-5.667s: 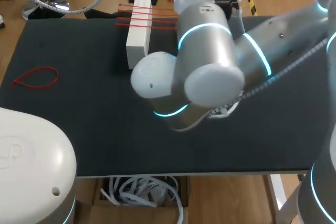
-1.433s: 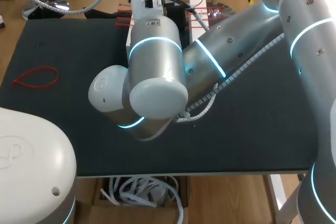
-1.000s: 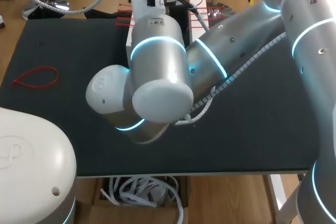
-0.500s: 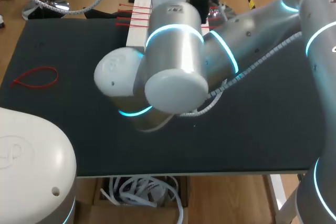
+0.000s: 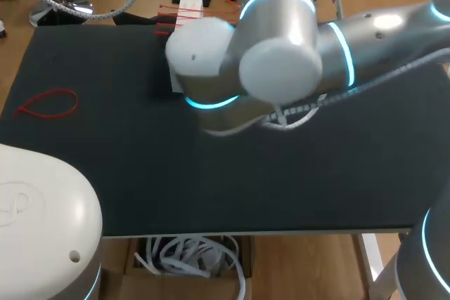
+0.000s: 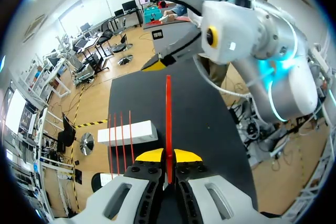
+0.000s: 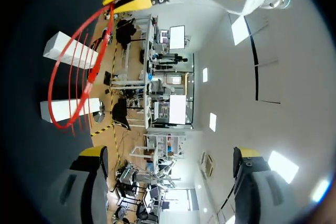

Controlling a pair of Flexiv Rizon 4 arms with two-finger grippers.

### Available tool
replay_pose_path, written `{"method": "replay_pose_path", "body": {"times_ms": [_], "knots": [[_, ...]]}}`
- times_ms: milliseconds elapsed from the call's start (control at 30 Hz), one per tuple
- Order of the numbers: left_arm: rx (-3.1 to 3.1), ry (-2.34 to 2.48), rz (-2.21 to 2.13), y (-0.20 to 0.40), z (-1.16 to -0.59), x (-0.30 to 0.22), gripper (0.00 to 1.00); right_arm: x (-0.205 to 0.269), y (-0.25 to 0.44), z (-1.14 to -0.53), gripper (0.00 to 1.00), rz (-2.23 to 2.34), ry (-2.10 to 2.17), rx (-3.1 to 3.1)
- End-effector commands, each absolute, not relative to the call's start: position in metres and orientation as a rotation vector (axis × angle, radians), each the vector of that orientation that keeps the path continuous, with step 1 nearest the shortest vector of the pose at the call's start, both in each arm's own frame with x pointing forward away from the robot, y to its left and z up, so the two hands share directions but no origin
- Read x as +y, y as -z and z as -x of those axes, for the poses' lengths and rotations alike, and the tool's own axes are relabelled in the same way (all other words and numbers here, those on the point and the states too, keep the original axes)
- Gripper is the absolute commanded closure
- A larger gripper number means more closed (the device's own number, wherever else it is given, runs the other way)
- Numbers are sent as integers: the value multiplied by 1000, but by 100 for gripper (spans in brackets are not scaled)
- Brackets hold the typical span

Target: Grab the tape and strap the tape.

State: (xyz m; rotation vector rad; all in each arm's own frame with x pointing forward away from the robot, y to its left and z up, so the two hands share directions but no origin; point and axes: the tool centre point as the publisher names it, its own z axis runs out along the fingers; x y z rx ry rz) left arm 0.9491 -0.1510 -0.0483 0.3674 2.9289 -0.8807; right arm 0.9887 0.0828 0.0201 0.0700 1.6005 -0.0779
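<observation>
Just swung the right arm (image 5: 281, 40) rightward and up, right jaws wide and empty ahead of the left jaws. Gripping the red tape (image 6: 168, 114) upright between closed left jaws; seemingly grabbed, already bent into a loop.

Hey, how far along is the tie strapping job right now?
Done: one red loop lies at the left of the table. In hand: the left gripper is shut on a red tie, bent into a loop in the right wrist view; the right gripper faces it, fingers open. Left: fastening that loop, if it isn't closed, plus the straight ties across the white block.
</observation>
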Motion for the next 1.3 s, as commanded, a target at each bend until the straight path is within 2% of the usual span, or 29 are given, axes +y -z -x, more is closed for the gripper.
{"method": "replay_pose_path", "body": {"times_ms": [33,633,833,1100,1300], "knots": [[2930,877,-367,48,-949,-151,100,54,-21,-1015,0,-59,93,1584],[2930,877,-367,48,-949,-151,100,52,-18,-1025,0,-37,129,1592],[3031,946,-85,87,-946,-109,100,52,-18,-1025,0,-37,129,1592],[3238,908,540,152,-932,-23,100,52,-18,-1025,0,-37,129,1592],[3216,855,797,182,-924,38,100,52,-18,-1025,0,-37,129,1592]]}}
